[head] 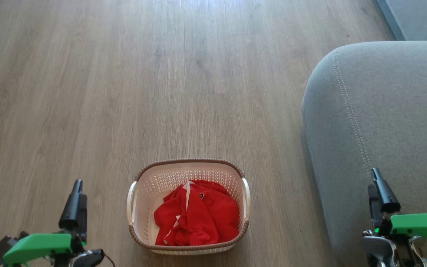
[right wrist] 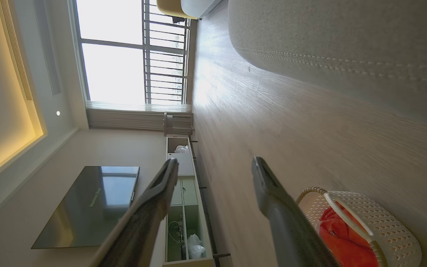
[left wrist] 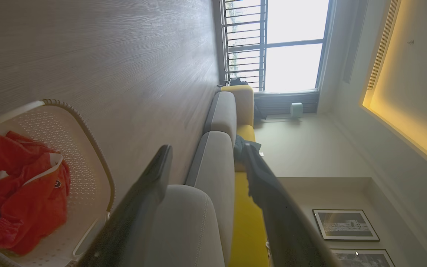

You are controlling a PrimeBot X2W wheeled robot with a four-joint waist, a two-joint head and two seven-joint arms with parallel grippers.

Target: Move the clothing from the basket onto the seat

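wide wood floor (head: 124,92) around basket (head: 187,161) of clothing (head: 202,218), seat (head: 384,111) edge near its right

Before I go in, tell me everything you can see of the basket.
The basket is a small rectangular cream plastic tub with perforated walls, a brown braided-look rim and a white handle on each side. It stands upright on the wooden floor, left of the grey seat and apart from it. Crumpled red clothing lies inside, heaped towards its near end.
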